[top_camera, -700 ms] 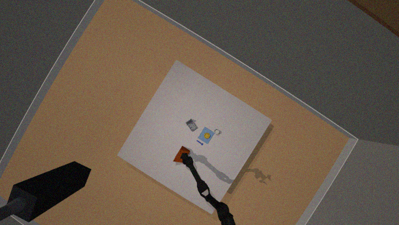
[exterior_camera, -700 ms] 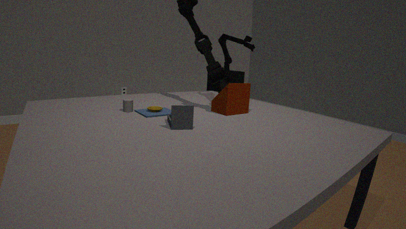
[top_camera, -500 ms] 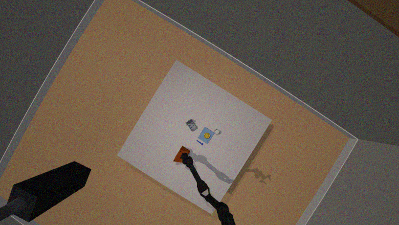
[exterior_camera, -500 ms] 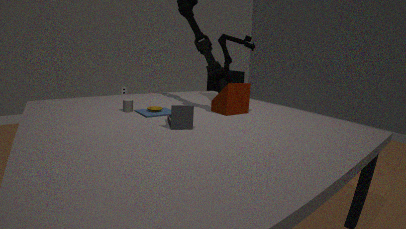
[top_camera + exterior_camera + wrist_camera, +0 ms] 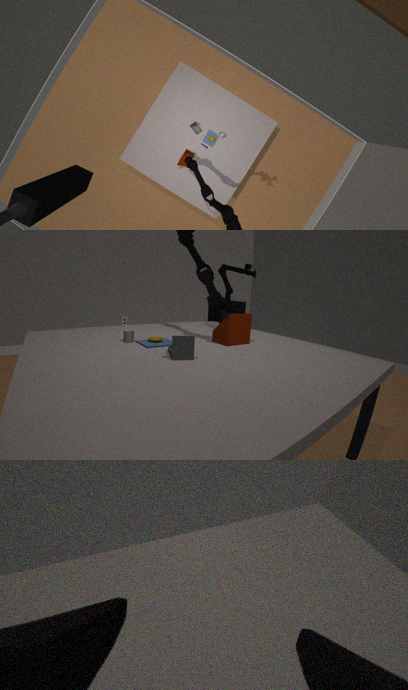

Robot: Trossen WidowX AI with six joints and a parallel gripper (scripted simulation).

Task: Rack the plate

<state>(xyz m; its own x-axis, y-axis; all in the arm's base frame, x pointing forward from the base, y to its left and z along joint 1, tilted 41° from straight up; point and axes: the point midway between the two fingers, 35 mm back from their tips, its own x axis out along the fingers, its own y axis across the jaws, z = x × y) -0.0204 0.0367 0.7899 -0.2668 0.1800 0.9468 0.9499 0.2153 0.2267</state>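
A small yellow plate (image 5: 211, 138) (image 5: 155, 338) lies flat on a blue mat (image 5: 209, 132) (image 5: 147, 344). The grey dish rack (image 5: 196, 128) (image 5: 183, 347) stands beside the mat, up and to its left in the top view. The exterior view mostly shows the rack's end wall, so its slots are hidden there. My gripper (image 5: 214, 623) is open in the wrist view, with nothing between its fingers. It is well away from plate and rack, high over the table. Its fingers cannot be made out in the top view and are outside the exterior view.
An orange block (image 5: 182, 160) (image 5: 239, 330) with a sloped face stands by the base of the arm in the top view. A whitish cup (image 5: 128, 336) stands beside the mat. A thin dark-blue item (image 5: 204, 145) lies by the mat's opposite side.
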